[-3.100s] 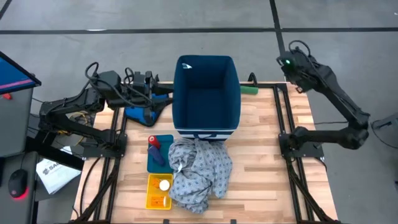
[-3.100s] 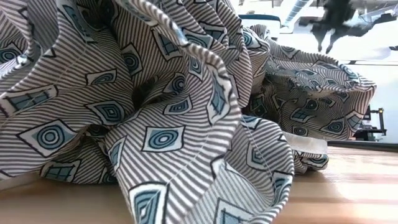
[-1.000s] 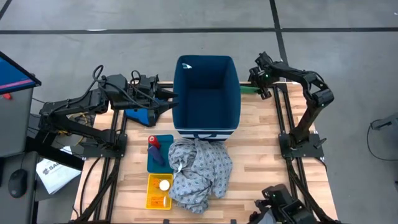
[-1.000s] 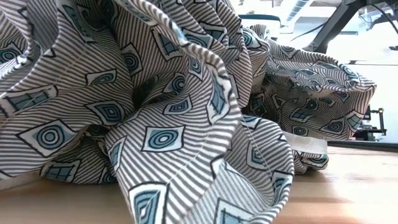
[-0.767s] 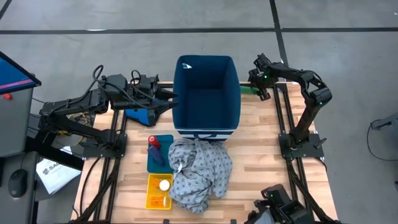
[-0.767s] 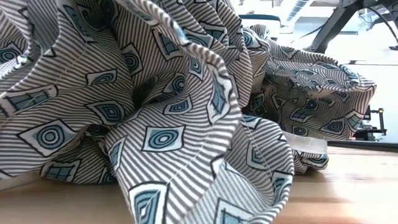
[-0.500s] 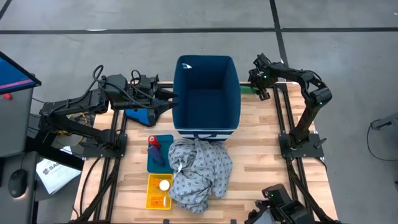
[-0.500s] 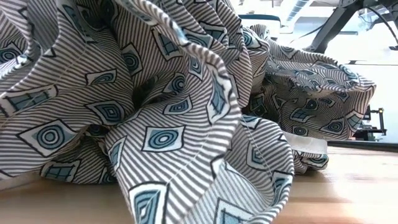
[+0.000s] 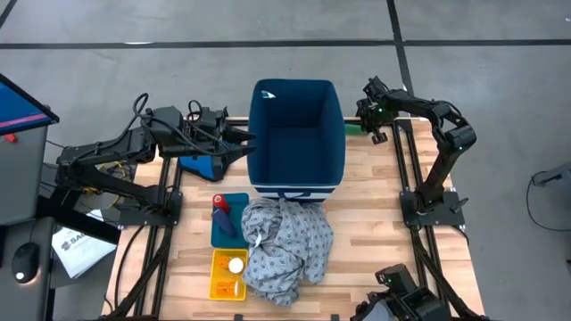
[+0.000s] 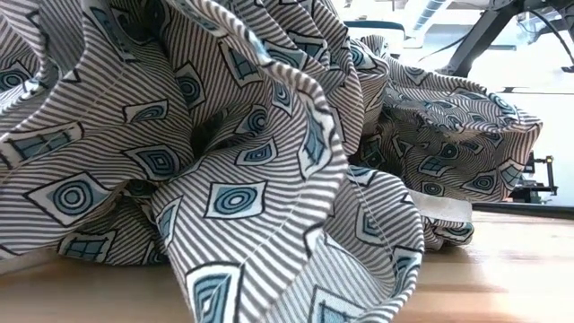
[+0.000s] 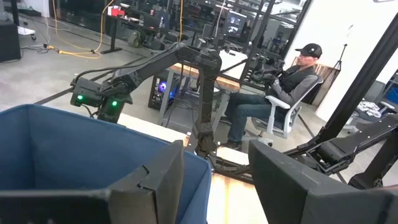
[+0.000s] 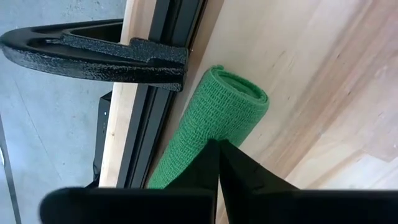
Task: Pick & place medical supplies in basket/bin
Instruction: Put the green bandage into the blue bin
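Note:
The navy-blue bin [image 9: 297, 134] stands upright at the table's far middle. The grey patterned gown [image 9: 285, 250] lies crumpled before it and fills the low view [image 10: 224, 179]. A teal tray [image 9: 239, 207] holds red and dark-blue cylinders. A yellow tray [image 9: 218, 287] holds orange pill bottles and a white-capped bottle. A green roll [image 12: 211, 124] lies on its side at the far right corner. My right gripper [image 12: 217, 146] points down over it, shut. My left gripper [image 11: 214, 180] hangs level and open beside the bin's left wall [image 11: 74, 149], with nothing between its fingers. My right gripper comes from above with its shut fingertips [image 12: 208, 158] in front of the green roll's middle [image 12: 196, 134]. The fingers hide the spot, so I cannot tell whether they touch the roll. The roll lies flat on the wood beside the black frame rail.
A flat blue pouch [image 9: 201, 163] lies under my left arm. A black frame rail [image 12: 155, 106] runs right beside the green roll. Bare wood lies right of the gown [image 9: 375, 232]. A person [image 11: 292, 81] sits on a chair beyond the table.

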{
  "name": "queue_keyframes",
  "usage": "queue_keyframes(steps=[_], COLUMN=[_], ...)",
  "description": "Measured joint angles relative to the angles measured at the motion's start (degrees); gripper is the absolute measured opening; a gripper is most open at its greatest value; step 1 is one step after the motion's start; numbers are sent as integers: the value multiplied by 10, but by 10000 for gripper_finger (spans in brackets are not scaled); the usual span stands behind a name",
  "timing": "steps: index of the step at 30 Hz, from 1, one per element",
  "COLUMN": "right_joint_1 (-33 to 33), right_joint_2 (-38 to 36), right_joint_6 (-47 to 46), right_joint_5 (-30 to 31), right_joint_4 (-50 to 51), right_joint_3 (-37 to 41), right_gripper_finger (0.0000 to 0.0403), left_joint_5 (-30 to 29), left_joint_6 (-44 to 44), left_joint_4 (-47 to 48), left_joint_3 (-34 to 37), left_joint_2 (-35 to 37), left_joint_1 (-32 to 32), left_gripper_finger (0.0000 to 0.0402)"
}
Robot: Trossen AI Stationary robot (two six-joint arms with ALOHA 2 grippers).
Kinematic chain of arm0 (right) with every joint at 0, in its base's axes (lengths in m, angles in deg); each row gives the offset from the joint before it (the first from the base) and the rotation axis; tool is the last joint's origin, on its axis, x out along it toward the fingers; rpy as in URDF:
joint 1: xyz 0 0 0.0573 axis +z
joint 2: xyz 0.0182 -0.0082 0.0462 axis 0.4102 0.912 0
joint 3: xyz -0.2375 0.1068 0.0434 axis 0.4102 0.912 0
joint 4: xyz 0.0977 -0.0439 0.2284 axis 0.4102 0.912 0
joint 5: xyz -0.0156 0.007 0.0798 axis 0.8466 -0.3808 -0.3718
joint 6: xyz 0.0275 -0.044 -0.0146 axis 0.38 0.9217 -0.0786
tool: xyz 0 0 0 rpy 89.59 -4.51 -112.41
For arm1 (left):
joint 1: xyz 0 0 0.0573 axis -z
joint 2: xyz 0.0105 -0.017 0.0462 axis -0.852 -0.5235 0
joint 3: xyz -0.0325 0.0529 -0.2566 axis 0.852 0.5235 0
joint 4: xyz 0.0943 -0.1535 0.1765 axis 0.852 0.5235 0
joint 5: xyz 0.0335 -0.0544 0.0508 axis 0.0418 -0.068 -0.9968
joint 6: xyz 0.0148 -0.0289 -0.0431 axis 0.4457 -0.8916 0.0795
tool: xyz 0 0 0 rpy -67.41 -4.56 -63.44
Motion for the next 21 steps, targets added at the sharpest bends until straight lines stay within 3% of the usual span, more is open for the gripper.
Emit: queue_keyframes(steps=[17,21], right_joint_1=[15,6], right_joint_2=[-54,-62], right_joint_6=[0,39], right_joint_5=[85,87], right_joint_4=[59,59], right_joint_3=[1,1], right_gripper_finger=[1,0], left_joint_5=[0,0], left_joint_6=[1,14], left_joint_4=[1,1], left_joint_3=[0,0], left_joint_2=[0,0], left_joint_1=[0,0], left_gripper_finger=[173,173])
